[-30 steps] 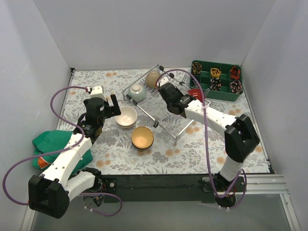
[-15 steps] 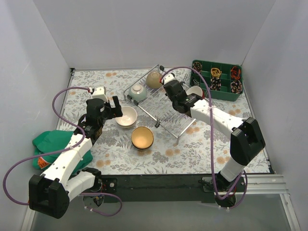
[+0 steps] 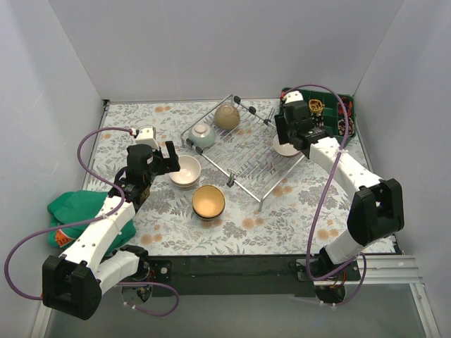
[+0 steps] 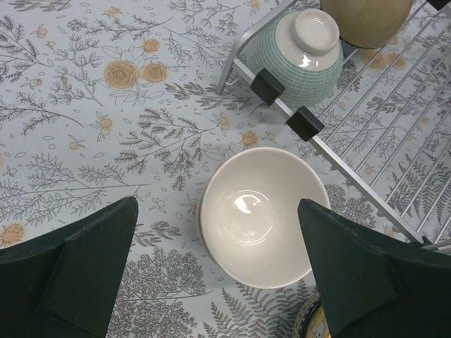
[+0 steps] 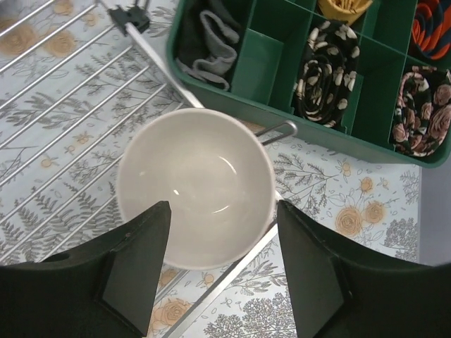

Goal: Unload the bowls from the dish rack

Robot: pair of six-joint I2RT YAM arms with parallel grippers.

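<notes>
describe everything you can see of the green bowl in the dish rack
The green bowl is small, round and looks ceramic, pale celadon with a fine crosshatch texture on its outer wall. It sits upside down and slightly tilted, its plain cream foot ring facing up. It rests in the left corner of the dish rack, just inside the rim and behind two black clips. A tan bowl sits right beside it; whether they touch cannot be told. No tool is on it.

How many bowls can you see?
5: a tan bowl and a green bowl on the rack, a white bowl at its right edge, a cream bowl and an orange-lined bowl on the table. Others may hide underneath.
</notes>
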